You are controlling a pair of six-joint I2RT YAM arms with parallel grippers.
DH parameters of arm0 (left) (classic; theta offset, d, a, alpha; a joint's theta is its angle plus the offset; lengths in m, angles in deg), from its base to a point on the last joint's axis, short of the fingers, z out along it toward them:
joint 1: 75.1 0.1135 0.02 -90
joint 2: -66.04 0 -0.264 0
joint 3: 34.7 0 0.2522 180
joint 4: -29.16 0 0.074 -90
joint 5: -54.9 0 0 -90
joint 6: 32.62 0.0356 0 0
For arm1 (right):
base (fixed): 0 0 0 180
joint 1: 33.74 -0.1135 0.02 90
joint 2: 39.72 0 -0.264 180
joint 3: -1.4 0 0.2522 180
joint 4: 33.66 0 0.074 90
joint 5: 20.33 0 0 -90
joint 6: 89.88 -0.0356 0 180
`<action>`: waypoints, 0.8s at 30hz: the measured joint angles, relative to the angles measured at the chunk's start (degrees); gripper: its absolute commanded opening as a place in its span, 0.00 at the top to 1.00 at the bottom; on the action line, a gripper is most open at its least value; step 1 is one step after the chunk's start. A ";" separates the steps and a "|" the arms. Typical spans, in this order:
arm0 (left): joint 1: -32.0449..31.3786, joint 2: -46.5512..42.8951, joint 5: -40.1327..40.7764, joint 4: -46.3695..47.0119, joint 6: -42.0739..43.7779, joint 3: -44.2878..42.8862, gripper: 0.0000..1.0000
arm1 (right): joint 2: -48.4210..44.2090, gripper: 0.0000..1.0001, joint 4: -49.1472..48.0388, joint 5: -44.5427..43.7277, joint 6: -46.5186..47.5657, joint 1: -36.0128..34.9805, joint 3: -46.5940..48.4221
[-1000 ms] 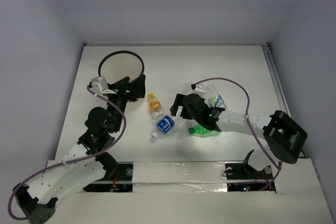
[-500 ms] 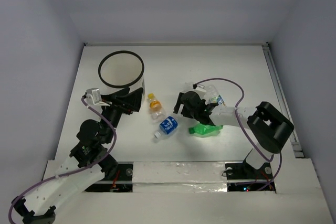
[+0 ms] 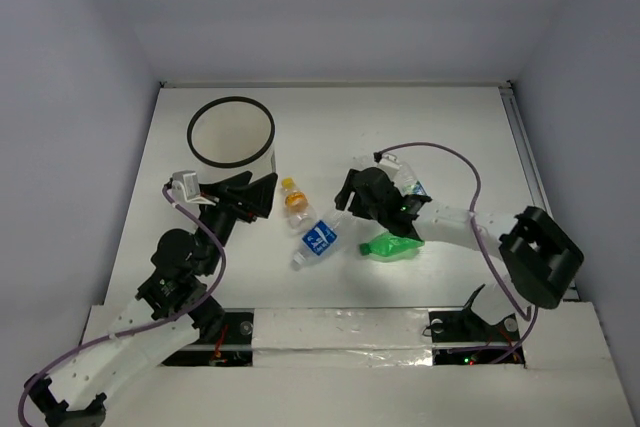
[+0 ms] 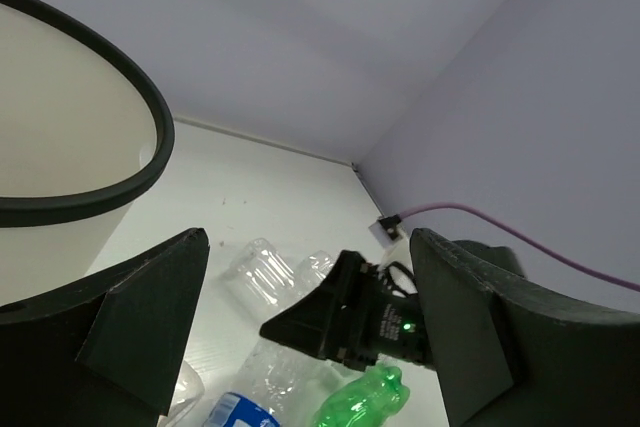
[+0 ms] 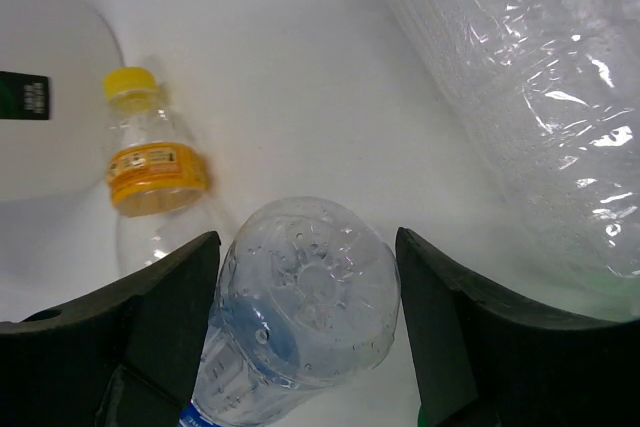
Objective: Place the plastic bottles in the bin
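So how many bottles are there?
5: yellow-capped one near the bin, blue-labelled one mid-table, green one right of it, two clear ones behind the right arm. More may be hidden.

White bin, black rim. Between the right jaws, a clear bottle labelled blue-and-white; left of them, a yellow-capped bottle banded orange, possibly a label; green bottle right.

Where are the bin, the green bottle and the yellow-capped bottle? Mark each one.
bin (image 3: 231, 99), top external view, far edge of the black rim.
green bottle (image 3: 392, 245), top external view, middle of its body.
yellow-capped bottle (image 5: 158, 169), right wrist view, orange label.
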 measured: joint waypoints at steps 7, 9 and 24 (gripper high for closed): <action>0.00 -0.09 -0.39 -0.42 -0.42 0.00 0.21 | -11.87 0.47 3.02 0.02 1.79 -0.17 -1.09; 0.00 -0.09 -0.48 -0.57 -0.61 0.00 0.21 | -14.97 0.49 4.02 0.04 2.54 -0.39 -1.38; 0.00 -6.27 2.21 -9.40 -2.29 -4.92 0.27 | -27.67 0.47 17.55 -2.47 15.23 -2.95 16.96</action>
